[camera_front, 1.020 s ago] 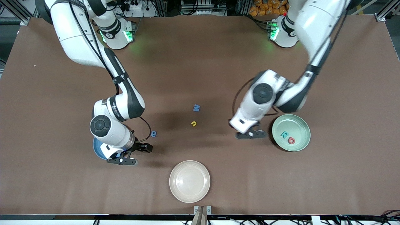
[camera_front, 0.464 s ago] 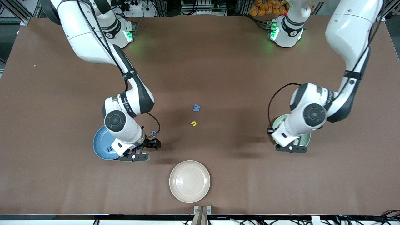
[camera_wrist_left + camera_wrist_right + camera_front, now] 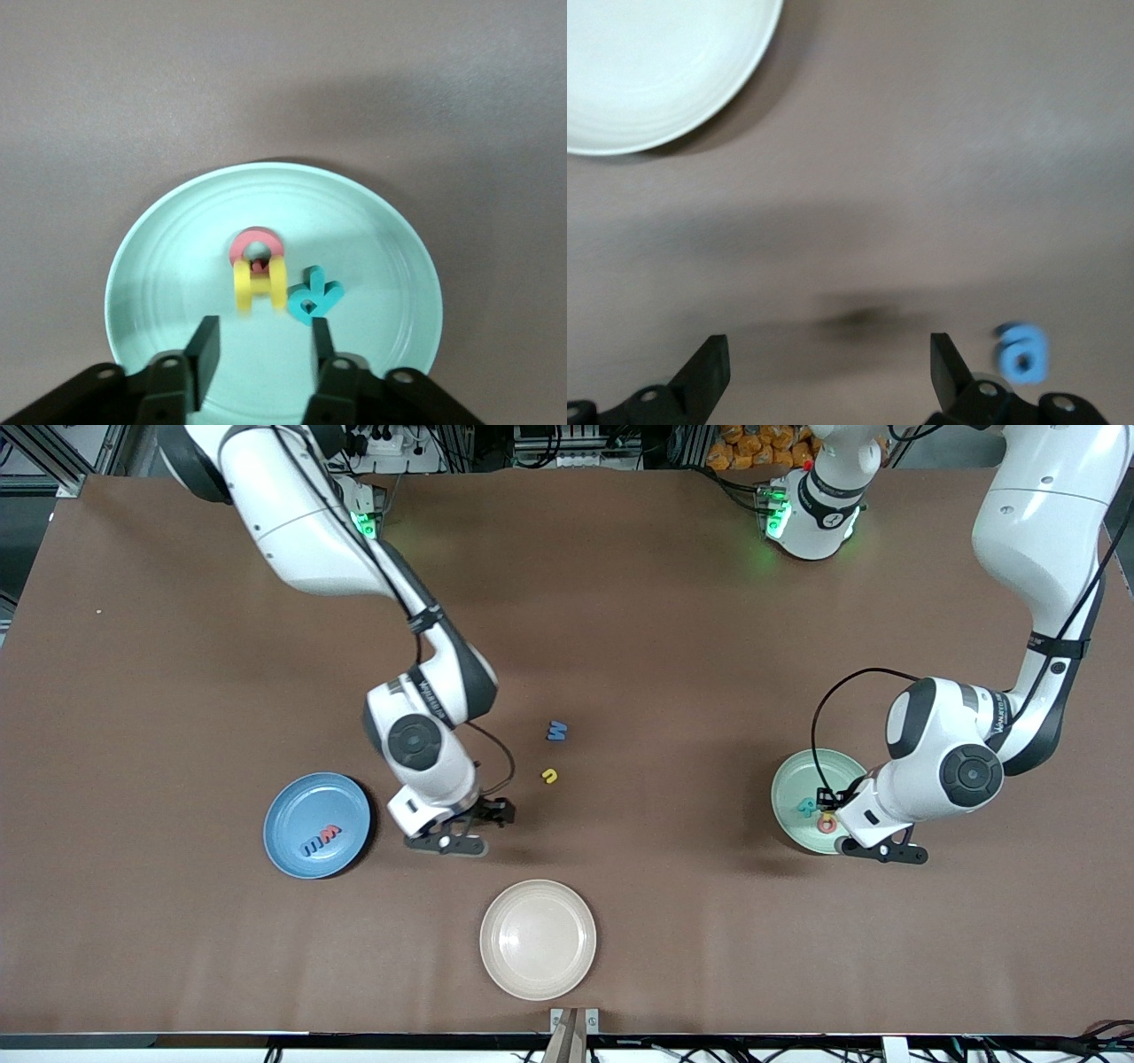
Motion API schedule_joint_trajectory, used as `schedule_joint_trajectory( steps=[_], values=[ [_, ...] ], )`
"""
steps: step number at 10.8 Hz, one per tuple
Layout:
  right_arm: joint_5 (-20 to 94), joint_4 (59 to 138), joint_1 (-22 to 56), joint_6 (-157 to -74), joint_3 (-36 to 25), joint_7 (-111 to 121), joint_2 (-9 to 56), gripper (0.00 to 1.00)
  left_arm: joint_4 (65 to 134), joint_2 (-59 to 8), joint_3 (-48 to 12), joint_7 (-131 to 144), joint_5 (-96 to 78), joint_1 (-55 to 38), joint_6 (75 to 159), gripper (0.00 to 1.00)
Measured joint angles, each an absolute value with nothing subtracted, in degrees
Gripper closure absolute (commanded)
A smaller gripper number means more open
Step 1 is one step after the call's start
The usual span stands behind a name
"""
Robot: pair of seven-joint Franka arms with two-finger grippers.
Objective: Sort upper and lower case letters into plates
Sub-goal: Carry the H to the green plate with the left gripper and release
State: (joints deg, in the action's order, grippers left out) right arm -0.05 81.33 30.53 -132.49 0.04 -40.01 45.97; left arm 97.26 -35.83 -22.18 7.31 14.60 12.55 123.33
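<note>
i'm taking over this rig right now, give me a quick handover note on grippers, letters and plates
Left gripper: open over the pale green plate, nothing between its fingers.
Right gripper: open, empty, low over the table beside the light blue letter.
Done: yellow letter, red letter and teal letter lie in the pale green plate; a red and a blue letter lie in the blue plate.
Left: the light blue letter, the blue letter and the small yellow letter are on the table mid-way between the arms.
The cream plate holds nothing.
</note>
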Motion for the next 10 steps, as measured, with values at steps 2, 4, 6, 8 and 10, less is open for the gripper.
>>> schedule_joint_trajectory(
  steps=[2,4,6,8,10],
  values=[
    [-0.08,80.30,32.52,-131.68,0.05,-45.41,46.02,0.00,97.01,-35.75,-22.66,7.30,14.60,12.28,123.39,0.00],
    [-0.09,79.28,35.09,-129.72,0.08,-47.64,46.00,0.00,96.23,-34.62,-23.07,7.30,14.60,11.99,123.28,0.00],
    [-0.09,77.33,37.53,-127.24,0.13,-48.29,45.79,0.00,95.80,-32.06,-24.23,7.30,14.60,11.82,122.12,0.00],
    [-1.09,75.84,40.68,-123.03,0.01,-52.18,44.51,0.00,95.53,-28.48,-25.57,7.30,14.60,11.76,119.95,0.00],
    [-5.74,74.13,42.95,-114.52,-0.33,-53.47,42.67,0.00,94.60,-24.53,-26.15,7.30,14.60,11.74,116.19,0.00]
  ],
)
